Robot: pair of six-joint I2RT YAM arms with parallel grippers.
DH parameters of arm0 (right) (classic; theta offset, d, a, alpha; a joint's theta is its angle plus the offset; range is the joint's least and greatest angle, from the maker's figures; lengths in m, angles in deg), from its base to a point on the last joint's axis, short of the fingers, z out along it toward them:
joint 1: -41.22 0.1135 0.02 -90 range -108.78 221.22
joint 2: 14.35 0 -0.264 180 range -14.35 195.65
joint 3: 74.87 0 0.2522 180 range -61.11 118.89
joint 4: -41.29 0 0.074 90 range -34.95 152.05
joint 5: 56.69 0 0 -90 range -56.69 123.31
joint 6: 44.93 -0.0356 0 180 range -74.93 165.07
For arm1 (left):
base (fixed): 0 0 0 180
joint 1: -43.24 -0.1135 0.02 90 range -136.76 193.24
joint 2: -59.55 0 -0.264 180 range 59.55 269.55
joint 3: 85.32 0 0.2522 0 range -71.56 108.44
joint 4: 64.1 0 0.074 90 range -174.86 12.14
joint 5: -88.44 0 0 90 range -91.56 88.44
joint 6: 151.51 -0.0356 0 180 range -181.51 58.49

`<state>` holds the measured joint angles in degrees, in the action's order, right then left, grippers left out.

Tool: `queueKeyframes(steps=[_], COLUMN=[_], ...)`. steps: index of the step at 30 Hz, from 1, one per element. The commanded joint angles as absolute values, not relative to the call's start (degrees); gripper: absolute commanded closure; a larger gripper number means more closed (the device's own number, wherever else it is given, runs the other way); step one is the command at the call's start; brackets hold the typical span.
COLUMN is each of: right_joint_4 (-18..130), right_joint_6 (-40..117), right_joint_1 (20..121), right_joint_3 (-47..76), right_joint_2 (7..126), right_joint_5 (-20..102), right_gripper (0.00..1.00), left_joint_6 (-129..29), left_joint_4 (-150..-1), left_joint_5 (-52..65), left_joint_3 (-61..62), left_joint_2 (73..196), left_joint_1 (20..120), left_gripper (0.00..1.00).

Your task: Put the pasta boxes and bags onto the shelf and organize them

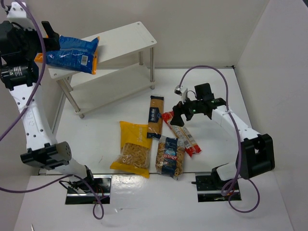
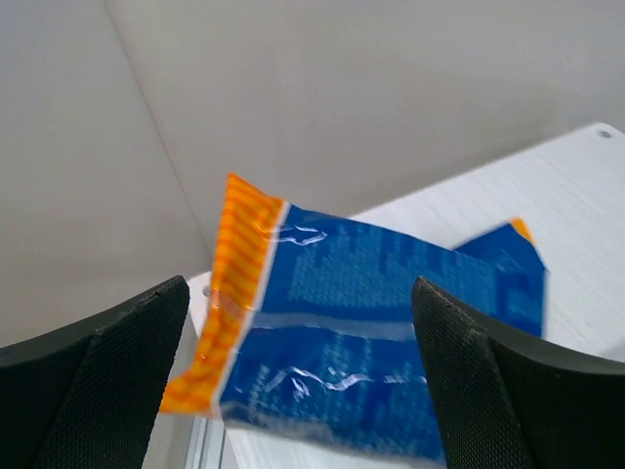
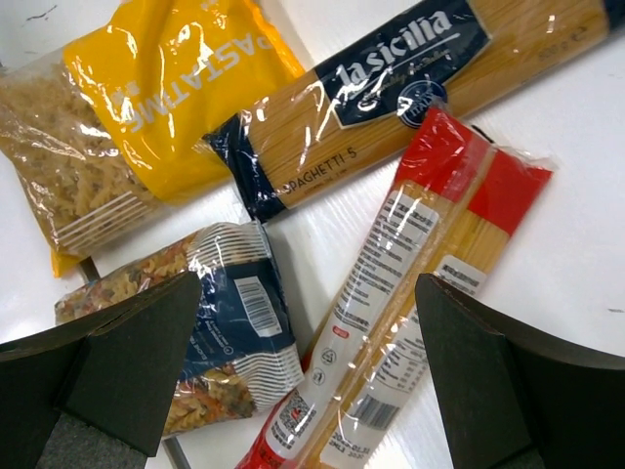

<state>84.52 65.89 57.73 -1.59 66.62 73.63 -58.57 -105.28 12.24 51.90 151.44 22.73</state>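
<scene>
The blue bag with orange ends [image 1: 72,55] lies on the left end of the white shelf's top tier [image 1: 126,37]. My left gripper [image 1: 52,37] is open at the bag's left end; in the left wrist view the bag [image 2: 371,322] lies between and ahead of the spread fingers. My right gripper [image 1: 179,115] is open and hovers over the long red pack [image 1: 185,134], which shows in the right wrist view [image 3: 410,293]. The navy-tan box [image 1: 155,117], the yellow windowed bag [image 1: 133,147] and the clear blue-labelled bag [image 1: 171,156] lie on the table.
The shelf's lower tier [image 1: 115,79] holds nothing, and the right part of its top tier is bare. White walls close in the table at the back and right. Purple cables [image 1: 211,70] loop from both arms.
</scene>
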Motion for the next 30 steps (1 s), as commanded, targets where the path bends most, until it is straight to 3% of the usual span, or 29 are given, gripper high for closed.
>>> queueKeyframes(steps=[1,8,14,22,30], right_joint_4=[83.53,85.36,84.85,83.26,83.26], right_joint_6=[65.72,64.32,58.28,54.13,53.07], right_joint_1=[56.95,56.95,56.95,54.41,50.54], right_joint_3=[-0.47,-0.47,-1.87,-4.86,-7.24], right_joint_2=[62.57,56.41,50.97,45.07,40.94], right_joint_5=[72.34,69.61,63.56,45.12,39.11], right_gripper=[0.01,0.01,0.01,0.00,0.00], left_joint_6=[-60.53,-67.56,-74.94,-82.07,-82.52], left_joint_4=[-111.17,-109.32,-116.34,-121.00,-121.54], left_joint_5=[19.43,26.73,34.98,42.91,43.45], left_joint_3=[47.13,20.60,8.88,-5.63,-12.50], left_joint_2=[145.17,125.92,116.78,112.28,116.75], left_joint_1=[23.11,25.31,26.63,28.38,34.53], left_gripper=[0.00,0.00,0.00,0.00,0.00])
